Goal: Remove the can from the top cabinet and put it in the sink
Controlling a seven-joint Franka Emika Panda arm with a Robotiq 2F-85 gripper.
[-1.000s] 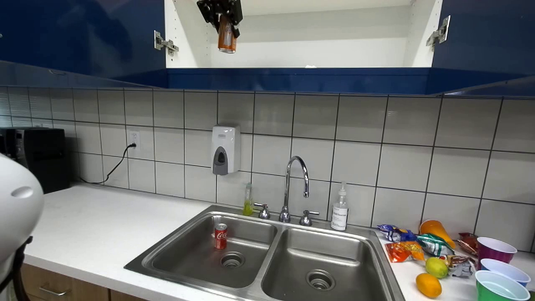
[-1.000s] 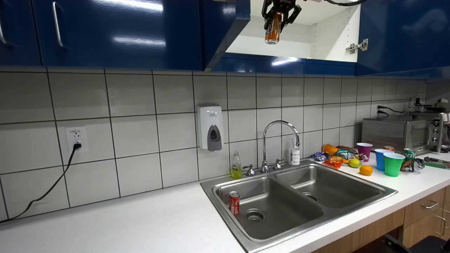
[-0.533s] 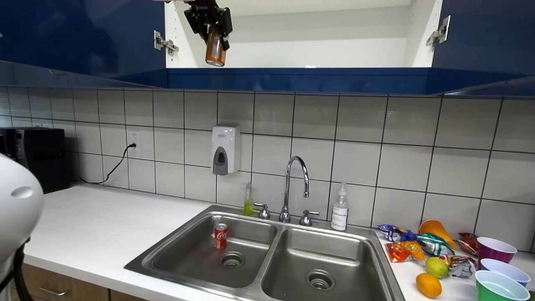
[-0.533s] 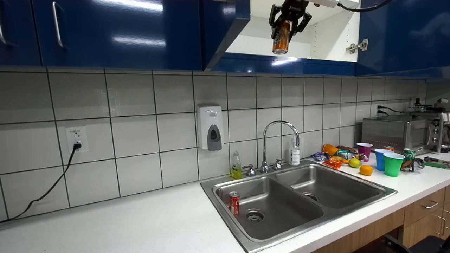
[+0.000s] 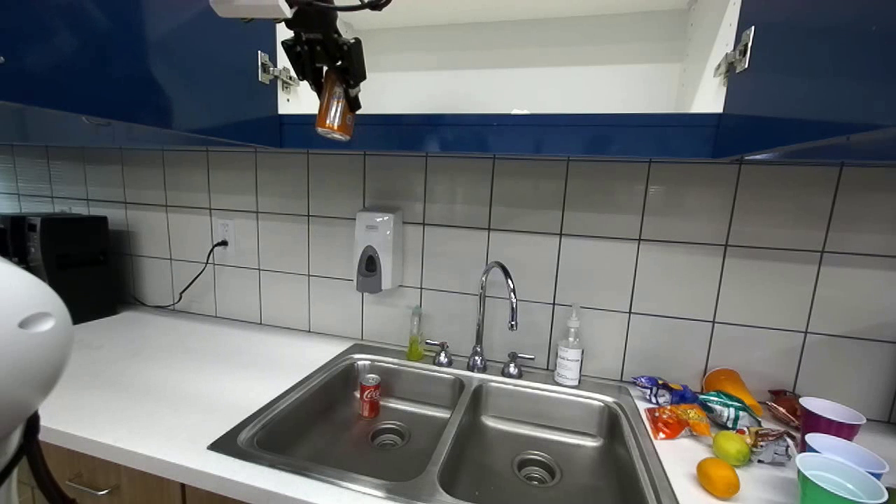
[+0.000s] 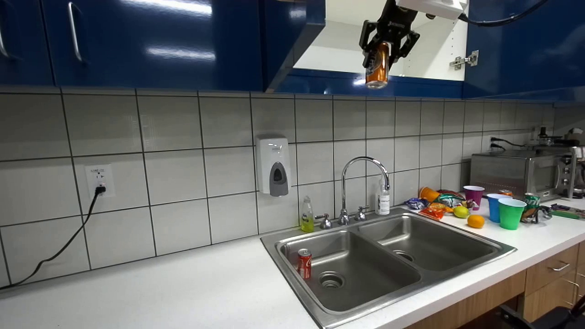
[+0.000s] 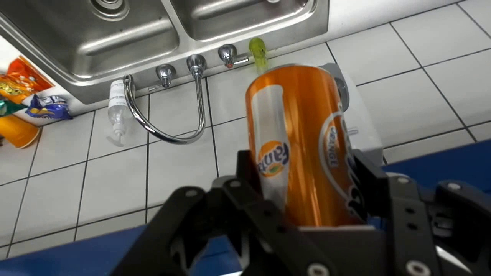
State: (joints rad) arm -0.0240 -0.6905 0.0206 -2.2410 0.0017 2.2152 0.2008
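hand (image 7: 307,168) clamped around the orange can (image 7: 303,142), its 2 fingers (image 7: 374,180) parted only by the can's width and pressed to opposite sides of it. in both exterior views the can hangs a little tilted, its lower end in front of the blue bottom edge of the top cabinet (image 5: 532,91), whose doors (image 5: 140,63) are swung out from the white interior. the sink (image 5: 451,430) lies well below, with 2 basins, a curved chrome faucet (image 5: 481,308) behind them and a red can (image 5: 369,396) upright near the drain (image 5: 390,435) of the basin at left in both exterior views. a soap dispenser (image 5: 379,250) is fixed to the tiled wall (image 5: 280,238); a yellow-green bottle (image 6: 307,223) and a clear pump bottle (image 5: 569,357) stand behind the basins. beside the sink, on the white table (image 5: 189,378), are snack bags (image 5: 677,421), a yellow-green fruit (image 6: 461,211), an orange fruit (image 6: 475,221), an orange cup (image 5: 731,388) on its side, and a purple cup (image 6: 473,197), a blue cup (image 6: 493,210) and a green cup (image 6: 511,214) upright.
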